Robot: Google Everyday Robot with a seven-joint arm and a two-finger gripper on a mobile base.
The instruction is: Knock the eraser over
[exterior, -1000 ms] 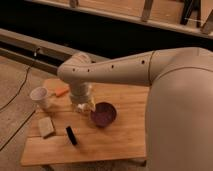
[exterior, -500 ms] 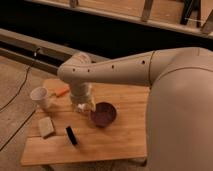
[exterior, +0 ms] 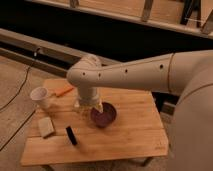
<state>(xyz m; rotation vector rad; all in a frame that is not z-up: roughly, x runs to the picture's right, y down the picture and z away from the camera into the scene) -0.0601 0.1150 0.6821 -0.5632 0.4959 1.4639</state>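
Presently: Eraser Not Yet Struck, Bowl at Risk

The gripper is found hanging below the wrist, well above the counter, just beside the left rim of the purple bowl. It is partly open. The eraser is located nearer the front edge, left of the bowl and right of the tan block, apart from the gripper. Hazards are noted: the bowl may be shoved if the arm is swung wide, the eraser may be slid rather than toppled if struck too low, and the block may be hit by an overshoot.
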